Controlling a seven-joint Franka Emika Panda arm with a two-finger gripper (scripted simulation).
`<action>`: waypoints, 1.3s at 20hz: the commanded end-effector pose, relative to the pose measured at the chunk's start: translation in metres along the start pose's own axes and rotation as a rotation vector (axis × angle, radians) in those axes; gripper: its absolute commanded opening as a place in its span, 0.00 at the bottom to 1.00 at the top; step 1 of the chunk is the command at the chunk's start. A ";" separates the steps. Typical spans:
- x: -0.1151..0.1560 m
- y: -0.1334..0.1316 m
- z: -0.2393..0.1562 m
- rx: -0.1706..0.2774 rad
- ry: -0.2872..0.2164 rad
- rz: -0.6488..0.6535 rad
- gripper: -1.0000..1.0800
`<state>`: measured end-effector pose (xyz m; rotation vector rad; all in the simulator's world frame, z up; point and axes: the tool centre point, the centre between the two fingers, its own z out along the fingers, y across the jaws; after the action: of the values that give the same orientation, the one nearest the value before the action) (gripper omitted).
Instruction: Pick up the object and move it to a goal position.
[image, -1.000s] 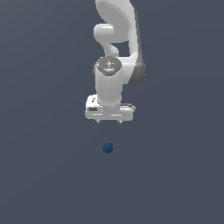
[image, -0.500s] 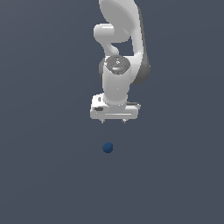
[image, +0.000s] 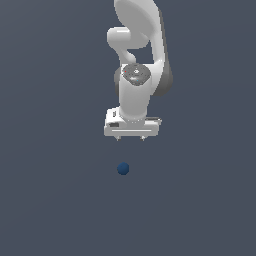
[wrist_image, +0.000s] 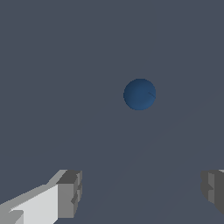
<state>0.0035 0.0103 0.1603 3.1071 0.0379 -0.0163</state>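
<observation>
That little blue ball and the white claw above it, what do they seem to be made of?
It's a simulator render, so only looks count. The ball is plain dark blue, smooth and matte with soft shading, like rubber or plastic. The gripper looks like white moulded plastic or painted metal; its fingertips are grey, flat-faced blocks, perhaps rubber pads.

You're in a bare simulator scene: flat grey ground (image: 50, 200) everywhere, a white arm (image: 135, 95), no room.

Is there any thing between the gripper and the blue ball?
No. In the exterior view the stretch from the gripper to the blue ball is bare grey surface. The wrist view agrees: nothing lies between the open fingers and the ball.
</observation>
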 end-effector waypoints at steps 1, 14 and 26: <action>0.003 0.001 0.002 0.001 0.000 0.005 0.96; 0.048 0.017 0.043 0.021 0.004 0.092 0.96; 0.076 0.030 0.078 0.034 0.008 0.155 0.96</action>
<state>0.0768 -0.0200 0.0848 3.1337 -0.1986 -0.0023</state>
